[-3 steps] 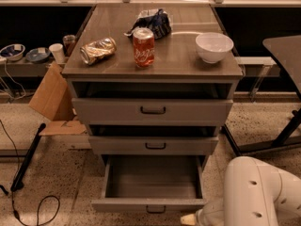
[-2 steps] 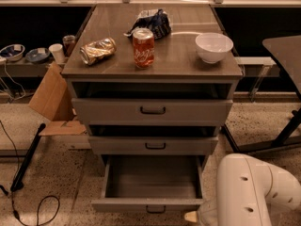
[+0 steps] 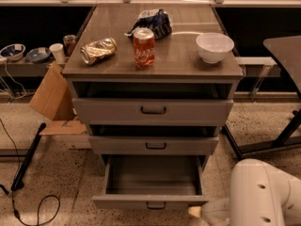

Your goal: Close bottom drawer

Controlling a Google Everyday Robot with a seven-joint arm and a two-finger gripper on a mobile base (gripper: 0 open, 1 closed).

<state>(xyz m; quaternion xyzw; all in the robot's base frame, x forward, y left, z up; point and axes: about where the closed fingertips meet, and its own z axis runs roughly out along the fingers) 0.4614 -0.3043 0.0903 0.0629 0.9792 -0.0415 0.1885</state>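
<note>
Currently the bottom drawer (image 3: pixel 151 175) stands pulled well out from under the bench (image 3: pixel 183 62). Its plain grey interior is exposed, and its narrow front with the small dark bar handle (image 3: pixel 155 205) faces the camera. Above it, the middle drawer (image 3: pixel 153 145) and the top drawer (image 3: pixel 153 110) each sit slightly out, with a dark gap showing over each front. The end effector (image 3: pixel 196 212) lies low at the lower right, just beside the right end of the bottom drawer's front. It appears to touch that corner, though the view there is poor. Whether it is open or closed cannot be told. The white arm (image 3: pixel 263 192) fills the corner behind it. On the bench stand an upright red can (image 3: pixel 144 47) and a white bowl (image 3: pixel 214 46). A crushed gold can (image 3: pixel 98 50) lies there on its side, near a dark crumpled bag (image 3: pixel 153 22).
</note>
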